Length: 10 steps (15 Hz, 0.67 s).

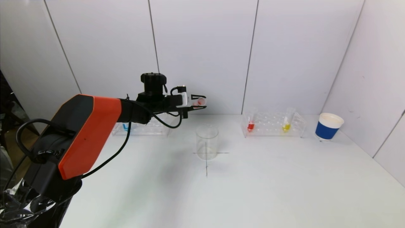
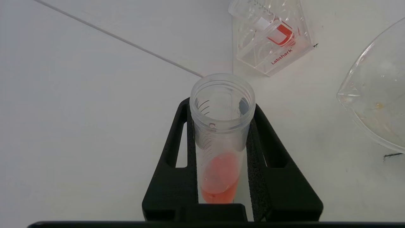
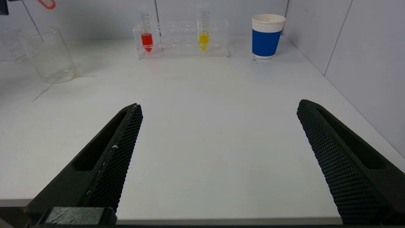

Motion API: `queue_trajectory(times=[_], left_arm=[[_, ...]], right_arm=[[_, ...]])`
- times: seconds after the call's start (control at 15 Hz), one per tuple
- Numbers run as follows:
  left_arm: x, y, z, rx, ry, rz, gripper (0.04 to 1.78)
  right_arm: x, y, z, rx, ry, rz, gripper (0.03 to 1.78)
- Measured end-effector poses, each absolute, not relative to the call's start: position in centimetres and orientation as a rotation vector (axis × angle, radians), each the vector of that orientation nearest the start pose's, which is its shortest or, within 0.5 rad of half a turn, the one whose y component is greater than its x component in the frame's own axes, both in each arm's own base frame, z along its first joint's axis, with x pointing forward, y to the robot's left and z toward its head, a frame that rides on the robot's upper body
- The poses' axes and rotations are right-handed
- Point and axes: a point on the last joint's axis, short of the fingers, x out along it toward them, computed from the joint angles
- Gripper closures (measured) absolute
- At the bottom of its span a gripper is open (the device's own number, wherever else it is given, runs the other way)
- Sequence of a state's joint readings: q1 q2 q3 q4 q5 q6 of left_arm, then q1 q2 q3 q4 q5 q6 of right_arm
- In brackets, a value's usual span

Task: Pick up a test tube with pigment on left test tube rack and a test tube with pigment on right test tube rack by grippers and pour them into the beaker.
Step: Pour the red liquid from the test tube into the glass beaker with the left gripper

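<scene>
My left gripper [image 1: 198, 102] is shut on a clear test tube [image 2: 221, 133] with pale red pigment, held tilted on its side in the air above and behind the clear beaker [image 1: 207, 142]. The beaker's rim also shows in the left wrist view [image 2: 373, 91]. The left rack [image 1: 142, 128] holds a blue tube [image 1: 125, 127]. The right rack [image 1: 272, 124] holds a red tube [image 1: 251, 124] and a yellow tube [image 1: 286, 124]. My right gripper [image 3: 218, 110] is open and empty, held up near the table's front edge, out of the head view.
A blue and white paper cup [image 1: 328, 126] stands right of the right rack. White walls close the table at the back and right. A black cross mark [image 1: 206, 158] lies under the beaker.
</scene>
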State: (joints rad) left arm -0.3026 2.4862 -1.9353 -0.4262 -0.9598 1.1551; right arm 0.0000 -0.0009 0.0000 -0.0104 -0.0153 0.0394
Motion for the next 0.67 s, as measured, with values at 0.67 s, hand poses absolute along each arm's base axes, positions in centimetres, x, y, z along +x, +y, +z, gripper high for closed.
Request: queue_trajectory(times=[0.67], left_arm=[[48.3, -18.4, 12.1, 1.101, -0.780, -1.125, 1.37]], right_arm=[[-2.3, 0.0, 7.6, 0.040, -0.011, -0.015, 0.04]])
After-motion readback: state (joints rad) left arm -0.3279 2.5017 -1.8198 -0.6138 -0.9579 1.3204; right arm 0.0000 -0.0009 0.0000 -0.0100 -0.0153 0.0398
